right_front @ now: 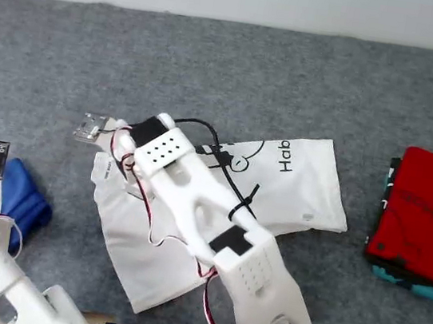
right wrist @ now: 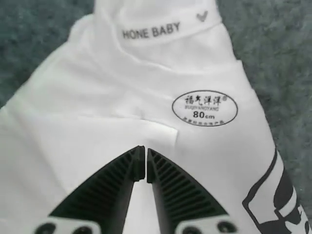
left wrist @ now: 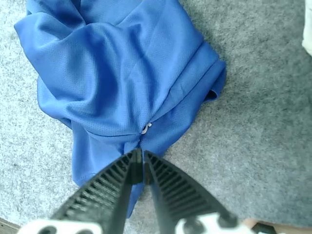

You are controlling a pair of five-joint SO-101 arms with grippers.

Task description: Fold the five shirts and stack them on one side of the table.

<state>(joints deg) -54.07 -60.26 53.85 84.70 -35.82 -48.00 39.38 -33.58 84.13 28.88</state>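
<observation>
1. Left gripper (left wrist: 143, 163): closed and empty, above the crumpled blue mesh shirt (left wrist: 122, 73), at the left side of the grey felt worktop (right_front: 252, 78).
2. Right gripper (right wrist: 142, 163): closed, tips near the collar of the spread white printed shirt (right wrist: 146, 87), mid-worktop.
3. Folded red shirt (right_front: 423, 215): tops the stack at the right side.

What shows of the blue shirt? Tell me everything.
The blue shirt looks like fine-mesh, slightly shiny fabric. It is unfolded and crumpled in a loose heap with deep creases. It lies on the grey, felt-like table, at the left side in the high view. The left tool is shut above the cloth and holds none of it.
</observation>
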